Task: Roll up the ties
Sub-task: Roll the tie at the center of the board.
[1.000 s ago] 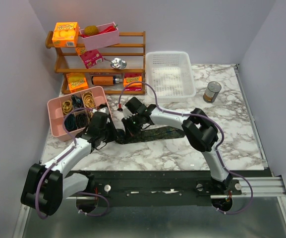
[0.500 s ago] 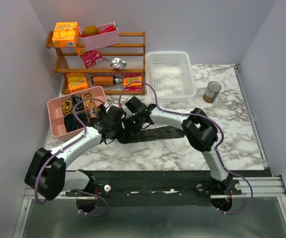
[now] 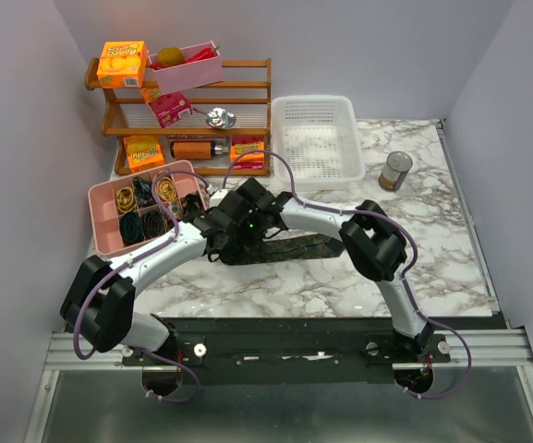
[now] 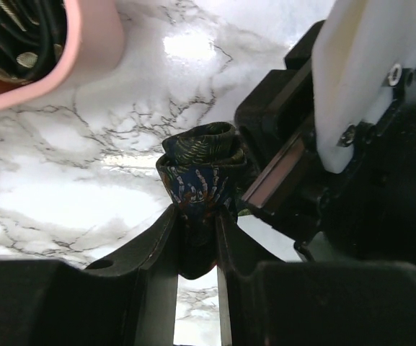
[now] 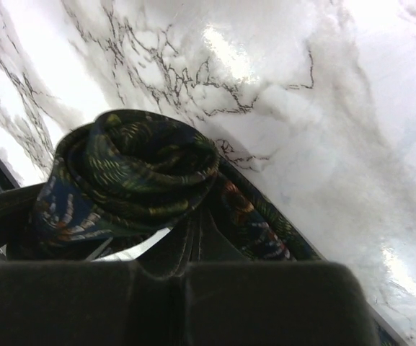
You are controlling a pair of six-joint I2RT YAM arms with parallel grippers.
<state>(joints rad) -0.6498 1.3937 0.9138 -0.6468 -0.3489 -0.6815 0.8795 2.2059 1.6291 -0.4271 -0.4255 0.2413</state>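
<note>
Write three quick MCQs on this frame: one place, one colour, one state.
1. Where is the white basket?
A. On the table, right of the wooden rack
B. On the rack's top shelf
C. Between the arm bases

2. What colour is the divided tray?
A. Blue
B. Green
C. Pink

3. What state is the tie in?
A. Flat, fully unrolled
B. Partly rolled, with a flat tail on the table
C. Fully rolled, lying in the tray

Answers:
1 A: the top view shows it standing at the far side of the table, beside the rack.
2 C: its walls are pink in the top view.
3 B: both wrist views show a coil, and the top view shows the tail lying flat to the coil's right.
</note>
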